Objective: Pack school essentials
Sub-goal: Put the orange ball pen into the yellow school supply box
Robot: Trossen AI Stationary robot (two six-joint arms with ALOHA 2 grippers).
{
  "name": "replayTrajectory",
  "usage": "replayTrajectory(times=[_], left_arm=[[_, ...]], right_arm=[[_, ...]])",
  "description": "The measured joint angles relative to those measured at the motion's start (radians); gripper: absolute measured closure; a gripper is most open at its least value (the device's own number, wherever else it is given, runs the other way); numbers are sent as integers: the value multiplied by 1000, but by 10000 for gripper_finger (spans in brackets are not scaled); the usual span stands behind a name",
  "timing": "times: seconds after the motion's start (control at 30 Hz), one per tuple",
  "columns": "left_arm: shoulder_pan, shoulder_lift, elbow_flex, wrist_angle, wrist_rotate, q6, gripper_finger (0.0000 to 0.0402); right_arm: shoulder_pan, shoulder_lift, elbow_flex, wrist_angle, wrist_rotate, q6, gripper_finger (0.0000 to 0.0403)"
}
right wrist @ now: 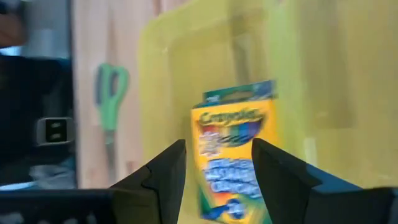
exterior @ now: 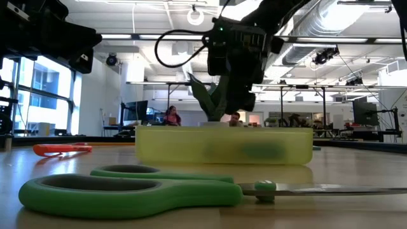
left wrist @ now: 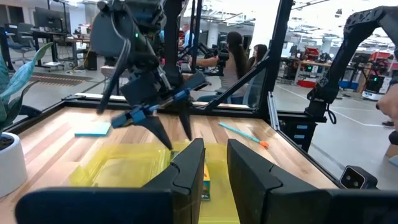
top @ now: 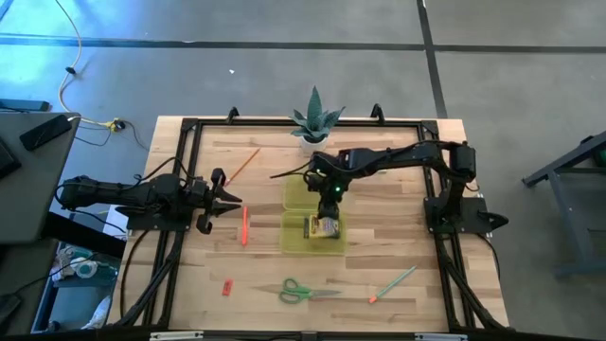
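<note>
right gripper (top: 330,202) open above crayon box (top: 323,226) in case (top: 295,234)

The brand name "Crayola" is printed in dark letters just below the green band near the top of the yellow crayon box (right wrist: 235,162), seen at the centre of the right wrist view. The smaller print lower on the box is too blurred to be read. No other text can be read.

We found a light wooden-plank table (top: 398,242) bearing a translucent yellow-green case (top: 301,230), green-handled scissors (top: 301,291), a red pen (top: 244,225) and a potted plant (top: 314,121).
</note>
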Motion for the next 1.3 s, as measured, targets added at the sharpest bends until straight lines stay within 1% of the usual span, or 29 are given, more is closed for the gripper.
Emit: replayTrajectory(times=[0.1, 0.27, 0.33, 0.53, 0.73, 0.83, 0.93, 1.0, 1.07, 1.2, 1.3], left_arm=[[0, 0, 0, 0, 0, 0, 339], [0, 0, 0, 0, 0, 0, 339], [0, 0, 0, 0, 0, 0, 339], [0, 0, 0, 0, -8, 0, 339], [0, 0, 0, -24, -45, 13, 339], [0, 0, 0, -49, -63, 19, 332], [0, 4, 0, -89, -84, 19, 311], [0, 11, 0, -110, -123, 18, 290], [0, 20, 0, -138, -188, 14, 266], [0, 46, 0, -152, -378, -79, 219], [0, 60, 10, -151, -486, -123, 201]], right_arm=[[18, 0, 8, -6, 81, -18, 229], [50, 0, -10, -17, 172, -4, 229], [62, 0, -11, -28, 195, 21, 229], [118, 0, -11, -35, 206, 80, 229], [182, -6, -11, -47, 300, 110, 229], [207, -22, -11, -56, 354, 138, 229], [226, -51, -11, -66, 422, 159, 229], [234, -75, -11, -79, 471, 160, 229], [239, -101, -11, -93, 521, 159, 229], [235, -162, -12, -131, 602, 143, 229], [223, -216, -12, -162, 671, 114, 229]])
